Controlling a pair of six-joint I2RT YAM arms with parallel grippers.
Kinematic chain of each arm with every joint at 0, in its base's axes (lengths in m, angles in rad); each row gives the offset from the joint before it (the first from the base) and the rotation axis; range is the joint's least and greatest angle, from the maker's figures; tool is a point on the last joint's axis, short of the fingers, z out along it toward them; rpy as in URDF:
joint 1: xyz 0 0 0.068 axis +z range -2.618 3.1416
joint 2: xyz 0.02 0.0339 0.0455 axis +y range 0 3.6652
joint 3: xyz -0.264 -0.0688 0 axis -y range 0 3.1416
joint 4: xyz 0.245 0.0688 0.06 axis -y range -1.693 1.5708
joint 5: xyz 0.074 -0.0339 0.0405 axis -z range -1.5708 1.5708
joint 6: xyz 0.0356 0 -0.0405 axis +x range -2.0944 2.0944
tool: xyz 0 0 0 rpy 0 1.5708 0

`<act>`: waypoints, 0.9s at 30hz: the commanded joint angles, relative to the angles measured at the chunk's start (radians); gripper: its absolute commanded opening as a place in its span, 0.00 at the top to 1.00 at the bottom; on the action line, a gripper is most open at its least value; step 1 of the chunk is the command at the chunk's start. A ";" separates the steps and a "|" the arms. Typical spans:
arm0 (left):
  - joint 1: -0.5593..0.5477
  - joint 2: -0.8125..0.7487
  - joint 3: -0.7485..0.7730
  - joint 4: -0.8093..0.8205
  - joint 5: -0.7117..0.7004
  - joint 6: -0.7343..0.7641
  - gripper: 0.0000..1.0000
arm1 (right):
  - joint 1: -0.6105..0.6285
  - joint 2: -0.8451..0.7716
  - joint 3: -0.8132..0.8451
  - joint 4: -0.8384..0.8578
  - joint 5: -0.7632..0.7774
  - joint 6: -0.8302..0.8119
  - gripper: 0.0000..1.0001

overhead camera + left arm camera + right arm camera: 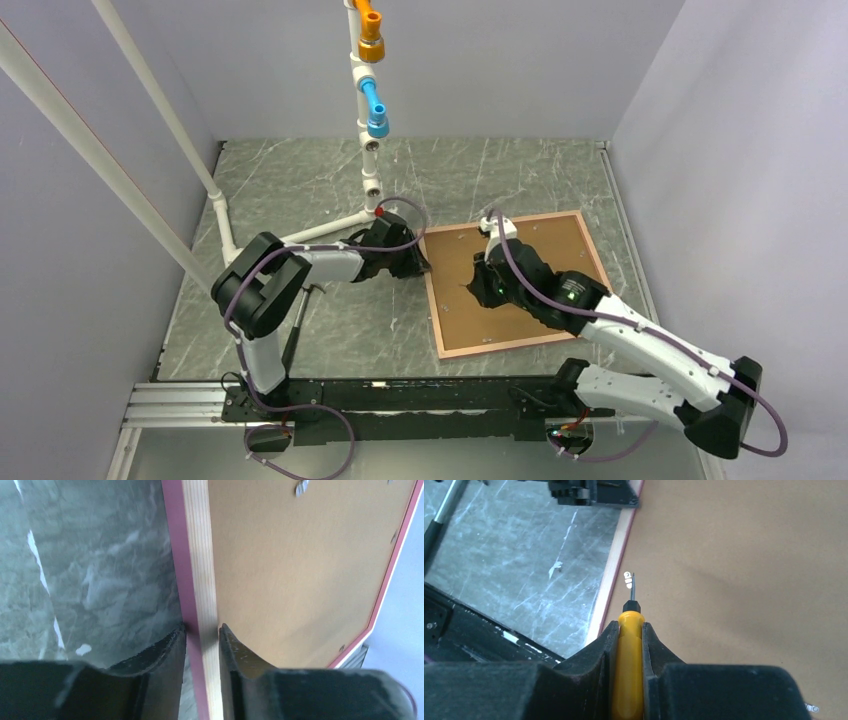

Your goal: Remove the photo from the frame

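Right wrist view: right gripper (627, 627) clutches yellow-handled screwdriver (627, 675), left gripper (202, 630) pinches pink wooden frame (199, 555); hidden photo likely flimsy, best lifted by edges.

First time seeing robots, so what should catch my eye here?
A picture frame lies face down on the table, brown backing up. The right gripper holds a yellow-handled screwdriver, its tip in the air above the backing; the left gripper pinches the frame's rim.

Frame (455, 318) face-down, flat, ctr-right
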 commanded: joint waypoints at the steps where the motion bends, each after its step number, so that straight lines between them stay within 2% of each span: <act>1: 0.006 -0.080 -0.061 0.024 0.136 0.067 0.60 | 0.001 -0.079 -0.099 0.080 0.093 0.040 1.00; 5: 0.011 -0.218 -0.072 -0.006 0.193 0.139 0.46 | 0.001 -0.145 -0.194 0.219 0.029 0.058 1.00; 11: 0.018 -0.532 -0.141 -0.175 0.197 0.266 0.38 | 0.027 -0.090 -0.286 0.529 -0.099 0.122 1.00; 16: 0.018 -0.869 -0.263 -0.324 0.145 0.291 0.30 | 0.185 0.062 -0.284 0.761 0.049 0.158 1.00; 20: 0.028 -1.113 -0.370 -0.318 0.223 0.223 0.26 | 0.320 0.243 -0.250 0.938 0.222 0.200 1.00; 24: 0.028 -1.293 -0.337 -0.511 0.184 0.221 0.27 | 0.397 0.472 -0.139 0.997 0.345 0.258 1.00; 27: 0.031 -1.411 -0.282 -0.684 0.099 0.245 0.26 | 0.452 0.637 -0.048 1.028 0.422 0.271 1.00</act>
